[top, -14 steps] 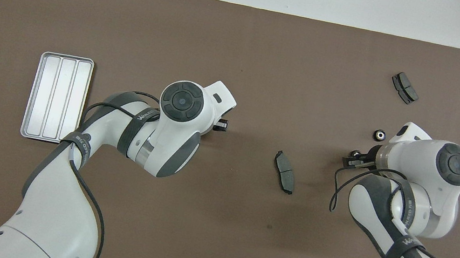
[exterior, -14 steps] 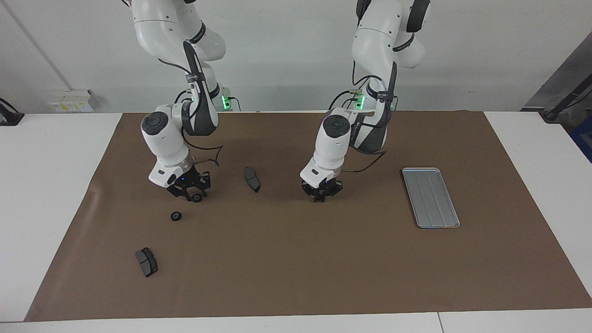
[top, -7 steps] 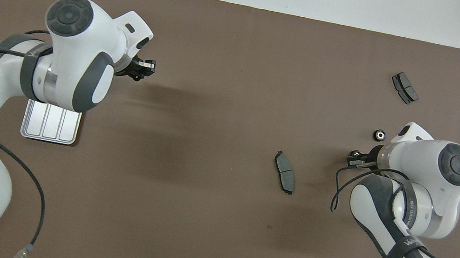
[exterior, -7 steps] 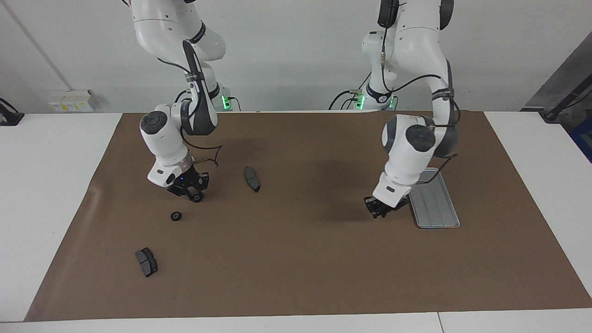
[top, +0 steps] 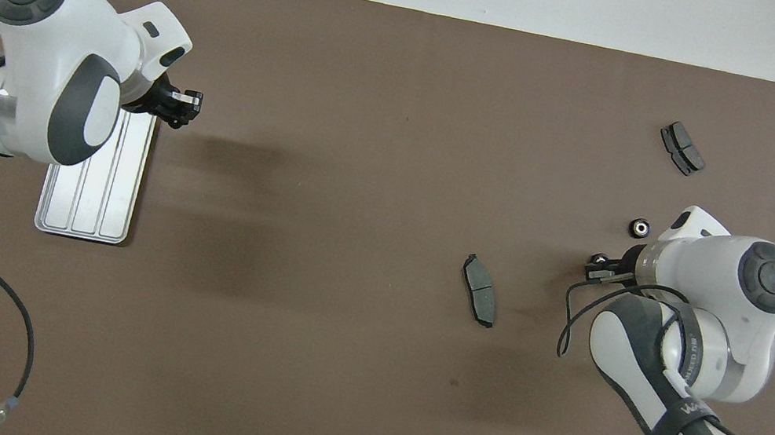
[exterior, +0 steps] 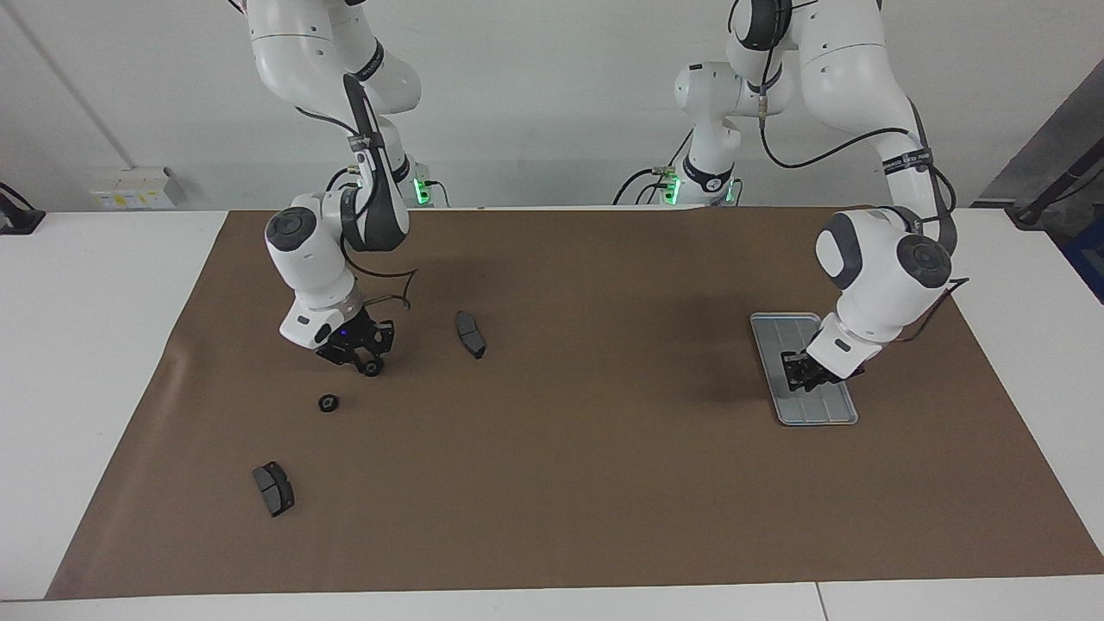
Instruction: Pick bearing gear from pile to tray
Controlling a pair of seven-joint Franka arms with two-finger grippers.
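The pile is a loose scatter toward the right arm's end: one small black gear (exterior: pixel 328 403) (top: pixel 639 228) lies on the brown mat, with dark brake-pad pieces around it. My right gripper (exterior: pixel 366 366) (top: pixel 599 265) is shut on a second black gear (exterior: pixel 372 369) (top: pixel 596 260), low over the mat beside the loose gear. The silver grooved tray (exterior: pixel 815 412) (top: pixel 90 197) lies toward the left arm's end. My left gripper (exterior: pixel 802 379) (top: pixel 177 110) hangs just above the tray's part farther from the robots. No white bracket is in view.
One brake-pad piece (exterior: pixel 470 334) (top: pixel 479 289) lies on the mat between the arms. Another (exterior: pixel 272 488) (top: pixel 682 147) lies farther from the robots than the loose gear. The brown mat (exterior: pixel 561 483) covers most of the white table.
My left arm swung from mid-mat over to the tray and raised its gripper a little. My right gripper stayed almost in place with the gear.
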